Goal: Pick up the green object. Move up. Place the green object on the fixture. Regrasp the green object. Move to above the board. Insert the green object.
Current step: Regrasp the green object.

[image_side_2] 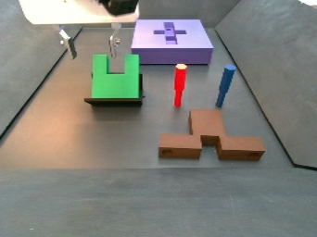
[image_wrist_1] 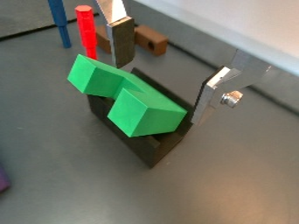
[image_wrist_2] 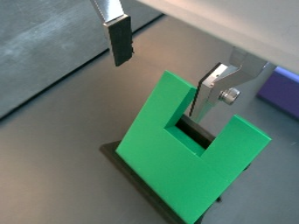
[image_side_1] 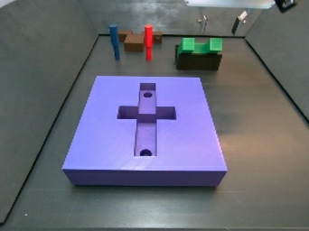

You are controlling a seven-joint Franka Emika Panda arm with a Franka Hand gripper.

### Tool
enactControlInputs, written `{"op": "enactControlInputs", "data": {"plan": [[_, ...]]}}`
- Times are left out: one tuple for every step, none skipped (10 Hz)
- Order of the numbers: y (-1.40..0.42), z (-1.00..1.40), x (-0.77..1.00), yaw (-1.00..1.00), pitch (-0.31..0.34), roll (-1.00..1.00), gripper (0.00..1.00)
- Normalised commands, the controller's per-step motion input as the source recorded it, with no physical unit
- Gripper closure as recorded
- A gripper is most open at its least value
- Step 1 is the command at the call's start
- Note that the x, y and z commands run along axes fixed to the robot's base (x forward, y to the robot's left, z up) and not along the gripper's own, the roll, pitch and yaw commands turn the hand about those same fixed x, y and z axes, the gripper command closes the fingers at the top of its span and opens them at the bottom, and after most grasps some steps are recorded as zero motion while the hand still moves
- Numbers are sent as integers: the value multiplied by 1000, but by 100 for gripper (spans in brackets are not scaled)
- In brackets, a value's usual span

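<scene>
Claw (image_side_2: 91, 41) hung just above the green object (image_side_2: 117, 77), fingers (image_wrist_1: 121, 42) spread apart and gripping nothing. Green object sat on the dark fixture (image_side_1: 198, 62), tilted in its channel in a wrist view (image_wrist_1: 126, 96), notch turned up toward the claw (image_wrist_2: 170, 68). Purple board (image_side_1: 147, 129) lay apart from the fixture, cross slot bare. Red peg (image_side_2: 180, 85) and blue peg (image_side_2: 227, 87) stood upright beside the fixture, brown blocks (image_side_2: 209, 137) near them. Nothing sat between fixture and board.
</scene>
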Motion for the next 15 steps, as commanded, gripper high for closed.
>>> {"op": "enactControlInputs", "data": {"plan": [[-169,0,20,54,0,1000,0],[-189,9,40,57,0,1000,0],[-203,3,40,54,0,1000,0],[-209,0,17,60,0,1000,0],[-229,0,11,71,0,1000,0],[-214,-91,97,49,-20,971,0],[-169,-114,97,80,-49,957,0],[-117,-137,69,97,-40,943,0],[-34,-220,111,43,-6,689,0],[0,-206,86,34,0,171,0],[0,-186,189,54,-3,137,0],[0,-177,263,103,-11,117,0],[74,-191,200,186,-40,0,0],[57,-163,174,251,-23,0,0],[0,-103,100,289,0,23,0]]}}
